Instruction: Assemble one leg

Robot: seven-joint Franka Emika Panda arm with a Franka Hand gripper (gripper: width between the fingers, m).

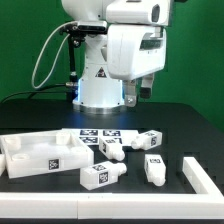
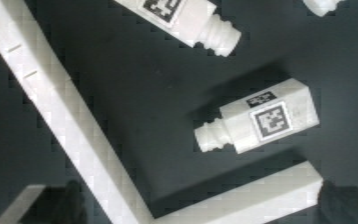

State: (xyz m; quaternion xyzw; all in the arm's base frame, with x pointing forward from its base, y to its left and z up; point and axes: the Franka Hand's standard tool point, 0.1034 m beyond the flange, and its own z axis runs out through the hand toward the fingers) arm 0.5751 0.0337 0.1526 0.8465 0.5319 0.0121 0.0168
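Note:
Several legs lie loose on the black table. In the exterior view they are short white posts with tags: one at the front, one further to that view's right, and two behind. My gripper hangs high above them, holding nothing. In the wrist view one leg lies on its side, tag up, beside the long white L-shaped bar. Another leg lies beyond it. My gripper is open and empty, its dark fingertips at the frame's corners.
A large flat white panel lies at the exterior view's left. The marker board lies at the table's middle, behind the legs. The L-shaped bar lies at that view's front right. The robot base stands behind.

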